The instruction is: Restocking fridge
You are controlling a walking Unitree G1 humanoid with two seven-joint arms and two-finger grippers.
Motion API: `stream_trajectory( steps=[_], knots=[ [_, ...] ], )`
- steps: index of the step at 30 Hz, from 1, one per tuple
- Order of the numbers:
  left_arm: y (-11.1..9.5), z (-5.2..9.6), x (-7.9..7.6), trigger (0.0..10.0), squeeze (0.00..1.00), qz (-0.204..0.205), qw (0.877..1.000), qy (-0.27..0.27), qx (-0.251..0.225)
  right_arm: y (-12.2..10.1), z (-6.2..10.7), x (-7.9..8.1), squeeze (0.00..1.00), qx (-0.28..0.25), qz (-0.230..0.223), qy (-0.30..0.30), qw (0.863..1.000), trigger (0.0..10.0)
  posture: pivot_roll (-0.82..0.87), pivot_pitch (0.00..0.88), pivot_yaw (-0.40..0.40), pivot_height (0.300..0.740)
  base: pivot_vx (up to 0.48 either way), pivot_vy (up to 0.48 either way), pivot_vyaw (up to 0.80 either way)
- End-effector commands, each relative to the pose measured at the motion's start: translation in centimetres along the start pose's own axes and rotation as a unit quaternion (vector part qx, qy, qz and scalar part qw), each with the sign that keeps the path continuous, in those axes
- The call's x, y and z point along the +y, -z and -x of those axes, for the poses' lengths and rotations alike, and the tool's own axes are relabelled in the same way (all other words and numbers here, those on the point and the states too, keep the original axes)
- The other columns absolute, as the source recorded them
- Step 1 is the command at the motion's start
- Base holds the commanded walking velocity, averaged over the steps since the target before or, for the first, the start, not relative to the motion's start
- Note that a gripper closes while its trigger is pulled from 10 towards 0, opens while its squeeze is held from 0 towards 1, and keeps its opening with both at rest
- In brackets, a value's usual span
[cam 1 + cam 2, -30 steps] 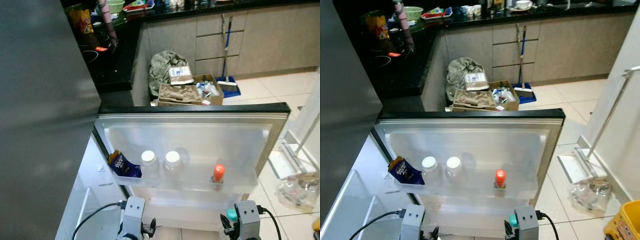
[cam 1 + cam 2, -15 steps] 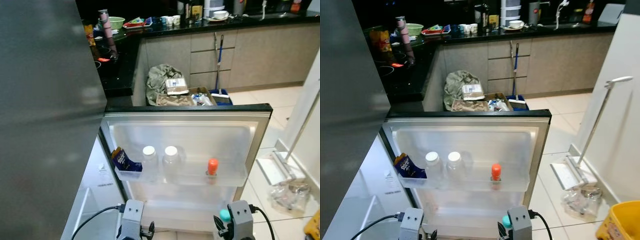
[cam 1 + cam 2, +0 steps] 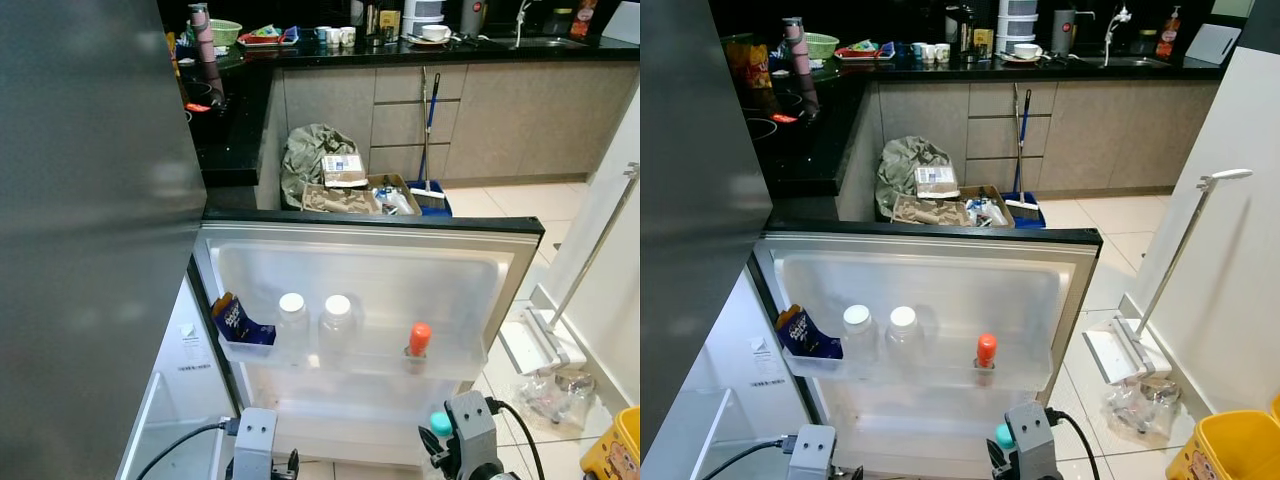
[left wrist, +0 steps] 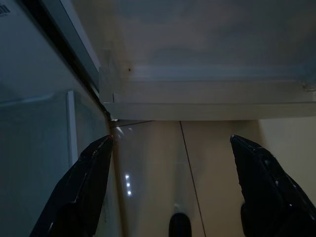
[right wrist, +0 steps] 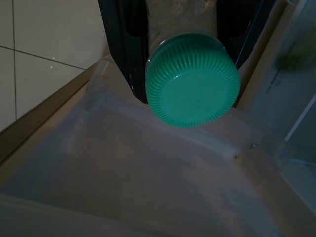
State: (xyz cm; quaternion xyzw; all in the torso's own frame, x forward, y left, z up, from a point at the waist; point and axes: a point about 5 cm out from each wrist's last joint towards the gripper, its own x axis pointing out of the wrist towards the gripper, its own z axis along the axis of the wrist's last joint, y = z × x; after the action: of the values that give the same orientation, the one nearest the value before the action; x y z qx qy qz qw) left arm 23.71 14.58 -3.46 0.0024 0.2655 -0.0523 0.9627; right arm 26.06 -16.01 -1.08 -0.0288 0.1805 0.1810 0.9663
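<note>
The lower fridge door (image 3: pixel 365 235) stands open in front of me. Its clear shelf (image 3: pixel 455 368) holds a blue packet (image 3: pixel 237 322), two white-capped bottles (image 3: pixel 292 322) (image 3: pixel 337 324) and an orange-capped bottle (image 3: pixel 419 341). My right gripper (image 5: pixel 183 47) is shut on a green-capped bottle (image 5: pixel 191 79), held low below that shelf, over a clear lower door bin (image 5: pixel 148 168). The bottle's cap (image 3: pixel 440 423) shows beside the right wrist. My left gripper (image 4: pixel 175 190) is open and holds nothing, low by the door's hinge side above the floor tiles.
The grey upper fridge door (image 3: pixel 90 200) fills the left. Behind the open door lie a cardboard box of rubbish (image 3: pixel 365 198), a grey bag (image 3: pixel 305 155) and a broom with dustpan (image 3: pixel 428 190). A mop (image 3: pixel 545 335), plastic bag (image 3: pixel 555 395) and yellow bucket (image 3: pixel 622 455) stand on the right.
The head camera has tilted up, so more of the kitchen counter shows and the left wrist sits lower in the picture. The right gripper still holds the green-capped bottle.
</note>
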Motion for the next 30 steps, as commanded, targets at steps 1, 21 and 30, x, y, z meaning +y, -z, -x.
stream_trajectory(
  steps=[1,21,30],
  knots=[
    [0.22,0.20,-0.19,10.0,0.00,-0.003,1.000,0.005,-0.002,0.87,0.47,0.18,0.00,0.010,-0.013,0.005,1.000,10.0,-0.05,0.117,-0.021,0.740,0.000,0.000,0.00],
    [-0.14,-0.09,0.05,10.0,0.00,0.003,1.000,-0.007,0.002,1.20,0.82,0.18,0.00,0.007,-0.022,0.020,1.000,10.0,-0.06,0.123,0.017,0.740,0.000,-0.126,0.00],
    [-0.33,-0.26,0.00,10.0,0.00,-0.018,1.000,0.008,0.009,1.40,0.84,0.46,0.00,0.006,-0.029,0.028,0.999,10.0,-0.06,0.123,0.042,0.740,0.000,-0.087,0.00]
  ],
)
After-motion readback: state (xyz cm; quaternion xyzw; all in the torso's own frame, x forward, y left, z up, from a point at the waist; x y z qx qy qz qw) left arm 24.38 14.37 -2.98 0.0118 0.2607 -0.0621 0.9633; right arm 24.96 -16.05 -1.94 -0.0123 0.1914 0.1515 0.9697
